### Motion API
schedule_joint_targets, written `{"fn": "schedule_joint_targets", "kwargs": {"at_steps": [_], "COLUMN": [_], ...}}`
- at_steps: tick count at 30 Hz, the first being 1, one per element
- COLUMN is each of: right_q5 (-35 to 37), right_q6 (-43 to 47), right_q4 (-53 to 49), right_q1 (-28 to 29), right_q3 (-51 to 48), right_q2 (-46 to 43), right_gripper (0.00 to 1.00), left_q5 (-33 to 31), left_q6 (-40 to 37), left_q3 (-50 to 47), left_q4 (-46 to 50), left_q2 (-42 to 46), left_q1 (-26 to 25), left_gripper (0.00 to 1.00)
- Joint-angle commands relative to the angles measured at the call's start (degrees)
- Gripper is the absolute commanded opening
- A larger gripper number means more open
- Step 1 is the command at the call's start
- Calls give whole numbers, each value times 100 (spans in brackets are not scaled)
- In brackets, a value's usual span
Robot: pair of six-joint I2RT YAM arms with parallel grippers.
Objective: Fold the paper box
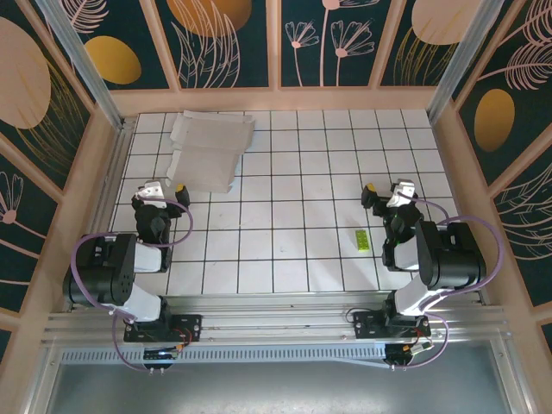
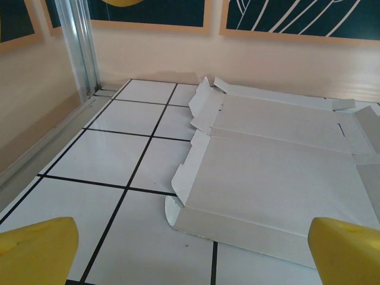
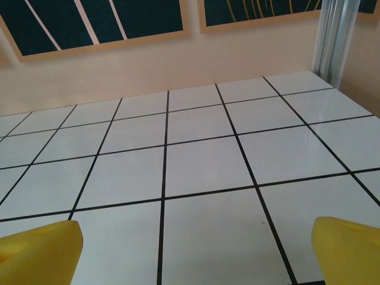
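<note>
- The paper box (image 1: 210, 153) lies unfolded and flat, white side up, on the far-left part of the tiled floor (image 1: 302, 172). It is near the back wall and the left wall.
- The left gripper (image 1: 164, 188) stands with its jaws spread wide and holds nothing. It sits just short of the sheet's near edge and a little to its left.
- In the left wrist view, the sheet (image 2: 279, 160) lies straight ahead of the left gripper (image 2: 190, 255) and extends to the right. Its near edge runs between the two yellow fingertips (image 2: 35, 249).
- The main creases run side to side across the table, slightly skewed. The small flaps on the sheet's left edge curl upward.
- The right gripper (image 1: 390, 191) also stands wide open and empty. It is well apart from the sheet, on the right half of the table. The right wrist view shows bare tiles ahead of this gripper (image 3: 190, 252).
- Judgement: the left arm is the nearer one. The first contact calls for a short reach forward and to the right, while the right arm must cross the table.
</note>
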State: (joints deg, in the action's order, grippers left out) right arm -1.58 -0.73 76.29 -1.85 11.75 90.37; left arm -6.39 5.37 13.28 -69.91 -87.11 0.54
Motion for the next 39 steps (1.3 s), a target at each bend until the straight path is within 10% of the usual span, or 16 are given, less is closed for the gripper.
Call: {"fn": "schedule_joint_targets", "kwargs": {"at_steps": [1,19,26,31,39], "right_q5": [-39,20,47,-1094,-1409], "right_q6": [10,61,-2056,-3350,-3292], "right_q4": [57,-148,-4450,-6242,-6973], "right_q1": [-13,50,532,1622,2977], "right_q3": [62,5,1713,3704,6906], "right_q2": [-50,-493,-2273,-1220,1906], "right_gripper": [99,99,97,95,95], "left_q5": [121,196,-258,977,1426], "left_q6": [-62,-85,1960,3924,3804], "left_q3": [61,-36,1297,2706,4208], "left_q4": [-203,-198,4112,6591,7705], "left_q2": [18,276,2336,2311,851], "left_q1": [-1,-1,-1,-1,144], "left_gripper": [99,99,99,99,99]}}
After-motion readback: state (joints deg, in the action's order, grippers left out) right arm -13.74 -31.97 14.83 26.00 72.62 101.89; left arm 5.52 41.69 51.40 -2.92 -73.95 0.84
